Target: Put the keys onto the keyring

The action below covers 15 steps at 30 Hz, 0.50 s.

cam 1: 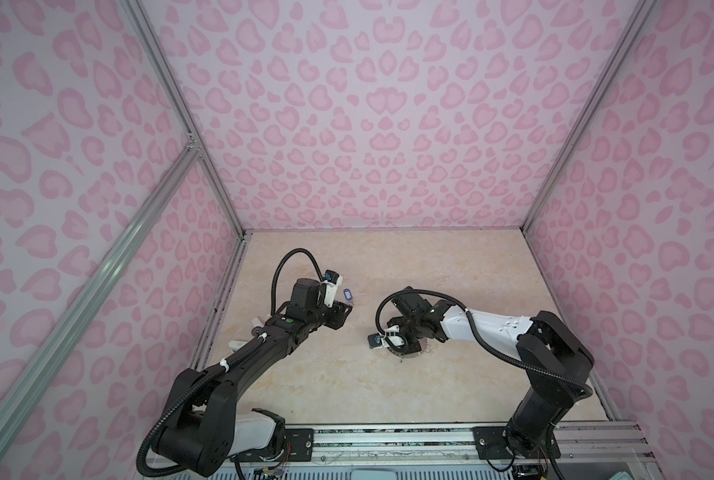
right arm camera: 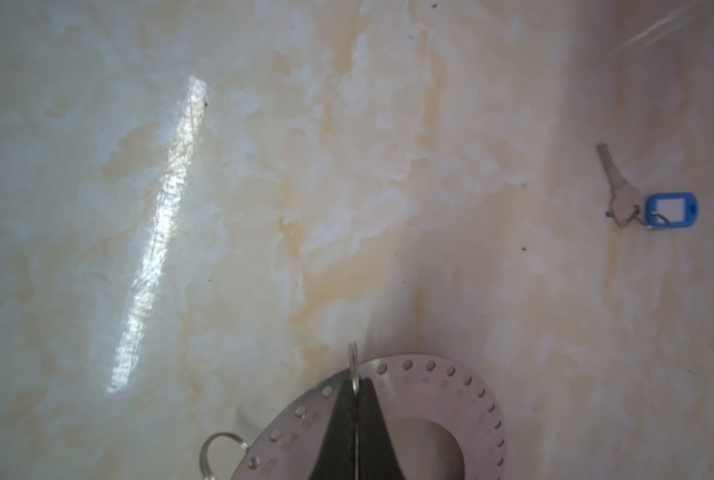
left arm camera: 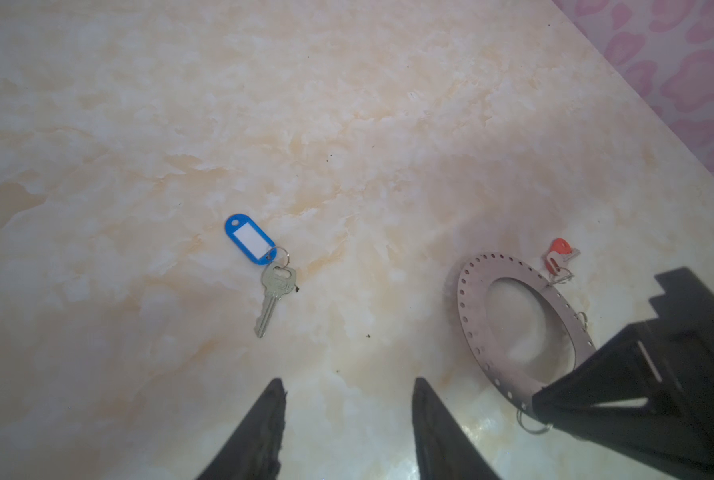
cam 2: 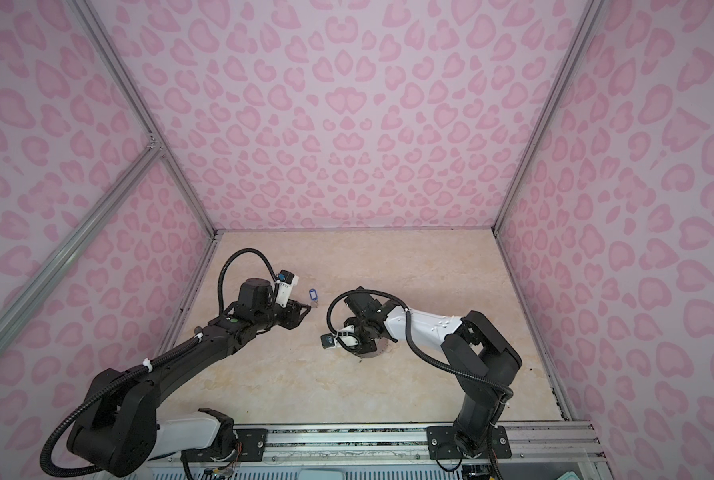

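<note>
Keys lie in two places on the marble-patterned tabletop [left arm camera: 347, 124]. The blue-tagged key [left arm camera: 275, 291] rests flat on the left half of the table, well apart from the keyring [left arm camera: 469, 307], which sits right of the middle, under the right arm. The left gripper [left arm camera: 349, 380] hovers just short of this key, jaws parted and nothing between them.

From the left wrist, the key's long axis runs almost along the gripper's own line of reach. The blade tip points back toward the jaws, the head and its small split ring come next, and the blue tag [left arm camera: 249, 239] lies at the end away from them. The set sits a little to the far side of that line. Both top views agree, showing the blue tag [cam 1: 349, 296] just beyond the gripper's tip.

The right gripper [right arm camera: 354, 388] is clenched on a wire clip [right arm camera: 353, 357] standing at the keyring's rim, so it is occupied and well apart from the blue-tagged key. The left arm is plainly the nearer one.

The orange-tagged key [left arm camera: 559, 251] lies just beside the keyring's rim, on the side away from the left arm. Whether its ring is already hooked into the rim is too small to tell.

By my reading, the coming move calls for the left gripper to go forward and slightly far. It should close across the key's head or tag, not along the blade.
</note>
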Each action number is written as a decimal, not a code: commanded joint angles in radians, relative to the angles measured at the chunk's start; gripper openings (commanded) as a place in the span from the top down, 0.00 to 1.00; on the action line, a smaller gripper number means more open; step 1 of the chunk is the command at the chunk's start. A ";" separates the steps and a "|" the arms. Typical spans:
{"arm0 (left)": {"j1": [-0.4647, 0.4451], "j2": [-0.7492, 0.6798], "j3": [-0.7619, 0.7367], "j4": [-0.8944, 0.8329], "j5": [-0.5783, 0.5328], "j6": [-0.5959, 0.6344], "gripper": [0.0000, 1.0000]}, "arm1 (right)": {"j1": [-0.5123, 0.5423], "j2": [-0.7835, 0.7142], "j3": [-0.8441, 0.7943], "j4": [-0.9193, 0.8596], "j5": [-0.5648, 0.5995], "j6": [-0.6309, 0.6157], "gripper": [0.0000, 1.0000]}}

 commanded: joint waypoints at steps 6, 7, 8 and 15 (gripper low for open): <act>-0.068 -0.148 -0.019 0.061 0.128 0.215 0.53 | -0.140 -0.143 0.019 -0.073 -0.265 0.103 1.00; -0.087 -0.171 -0.022 0.066 0.140 0.251 0.54 | -0.152 -0.160 0.022 -0.082 -0.279 0.104 1.00; -0.108 -0.192 -0.024 0.073 0.153 0.283 0.55 | -0.163 -0.174 0.023 -0.089 -0.293 0.104 1.00; -0.232 -0.258 0.010 0.075 0.158 0.440 0.63 | -0.209 -0.223 0.060 -0.114 -0.392 0.110 1.00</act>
